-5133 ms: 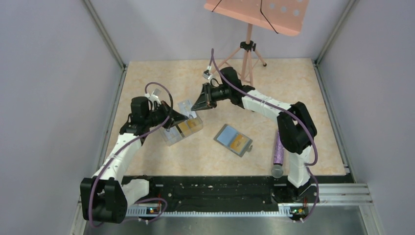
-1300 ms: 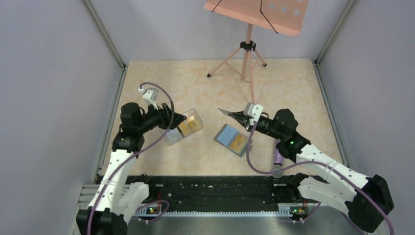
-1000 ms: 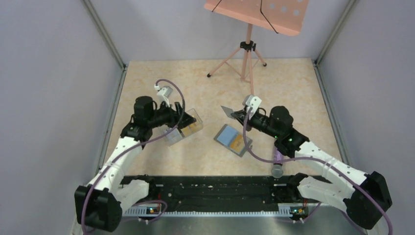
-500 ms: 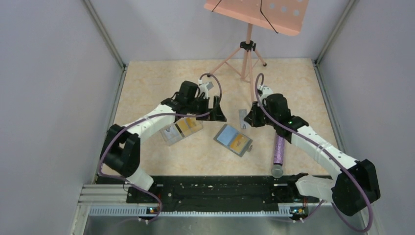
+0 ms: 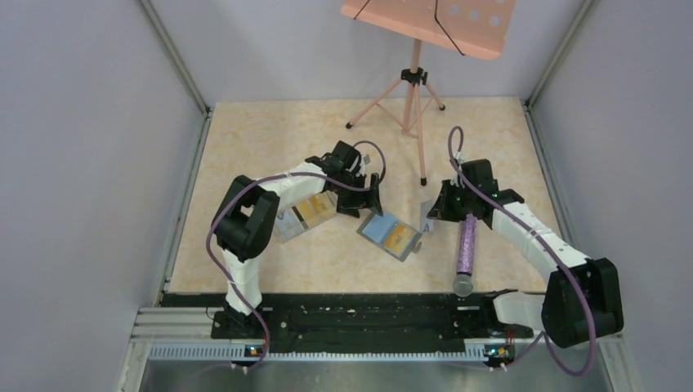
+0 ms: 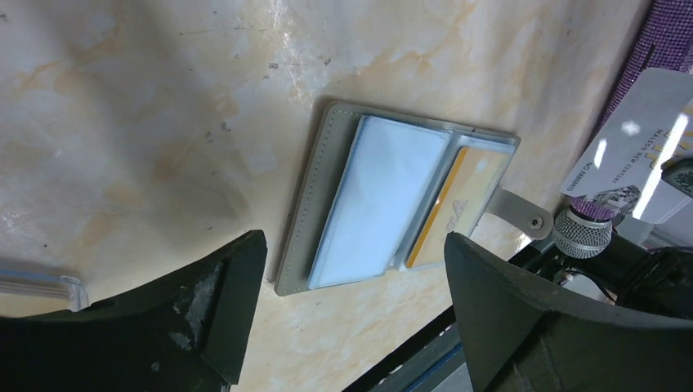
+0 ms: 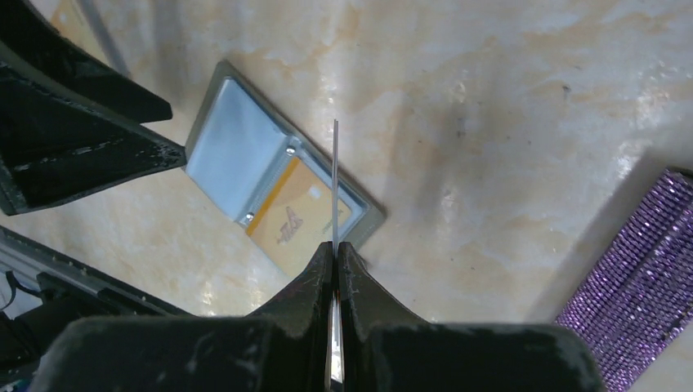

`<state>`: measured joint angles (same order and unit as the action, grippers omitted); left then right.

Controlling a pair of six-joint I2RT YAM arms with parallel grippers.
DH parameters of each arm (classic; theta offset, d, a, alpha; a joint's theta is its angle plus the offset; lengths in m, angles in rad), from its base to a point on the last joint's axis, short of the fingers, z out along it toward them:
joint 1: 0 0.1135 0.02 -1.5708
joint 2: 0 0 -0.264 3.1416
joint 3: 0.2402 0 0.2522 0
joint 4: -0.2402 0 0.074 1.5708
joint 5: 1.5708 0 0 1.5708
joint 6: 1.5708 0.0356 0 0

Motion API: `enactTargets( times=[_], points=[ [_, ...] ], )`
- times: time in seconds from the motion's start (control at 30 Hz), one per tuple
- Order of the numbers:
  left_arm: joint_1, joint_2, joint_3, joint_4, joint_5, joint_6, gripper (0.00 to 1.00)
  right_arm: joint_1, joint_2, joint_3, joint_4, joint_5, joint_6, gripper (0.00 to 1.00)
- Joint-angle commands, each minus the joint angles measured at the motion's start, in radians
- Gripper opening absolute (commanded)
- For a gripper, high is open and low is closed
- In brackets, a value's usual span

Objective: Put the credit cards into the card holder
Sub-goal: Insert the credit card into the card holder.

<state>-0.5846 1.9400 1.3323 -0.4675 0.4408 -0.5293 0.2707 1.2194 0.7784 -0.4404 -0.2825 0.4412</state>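
Observation:
The card holder (image 5: 391,235) lies open on the table with a pale blue card (image 6: 381,204) in its left pocket and an orange card (image 6: 459,208) in its right. My left gripper (image 5: 369,202) hangs open just above the holder's far left corner, its fingers (image 6: 204,314) astride the holder (image 6: 306,216) with nothing between them. My right gripper (image 5: 433,214) is shut on a whitish credit card (image 5: 425,216), held upright by the holder's right edge. The right wrist view shows that card (image 7: 335,184) edge-on above the orange card (image 7: 298,216). More credit cards (image 5: 311,209) sit in a clear box.
The clear plastic box (image 5: 288,224) stands left of the holder, under the left arm. A glittery purple cylinder (image 5: 467,247) lies right of the holder, below the right gripper. A pink music stand's tripod (image 5: 415,90) stands at the back.
My left gripper has swung from the clear box rightward to the card holder. My right gripper has carried the whitish card right and nearer, to the holder's right edge.

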Motion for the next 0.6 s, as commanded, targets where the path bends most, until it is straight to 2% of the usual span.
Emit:
enactTargets(
  times=[0.0,0.13,0.27,0.43,0.57],
  points=[
    [-0.004,0.053,0.042,-0.055,-0.031,-0.008,0.85,-0.057,0.011,0.007,-0.104,0.006,0.023,0.0],
    [-0.015,0.071,0.046,-0.069,0.001,-0.018,0.79,-0.075,0.03,0.032,-0.187,0.083,0.022,0.0],
    [-0.038,0.076,0.035,-0.088,-0.013,-0.041,0.77,-0.075,0.066,0.042,-0.229,0.135,0.013,0.0],
    [-0.071,0.112,0.066,-0.127,-0.034,-0.054,0.77,-0.075,0.155,0.037,-0.239,0.072,-0.001,0.0],
    [-0.092,0.143,0.114,-0.172,-0.037,-0.06,0.71,-0.075,0.227,0.041,-0.209,-0.01,-0.004,0.0]
  ],
)
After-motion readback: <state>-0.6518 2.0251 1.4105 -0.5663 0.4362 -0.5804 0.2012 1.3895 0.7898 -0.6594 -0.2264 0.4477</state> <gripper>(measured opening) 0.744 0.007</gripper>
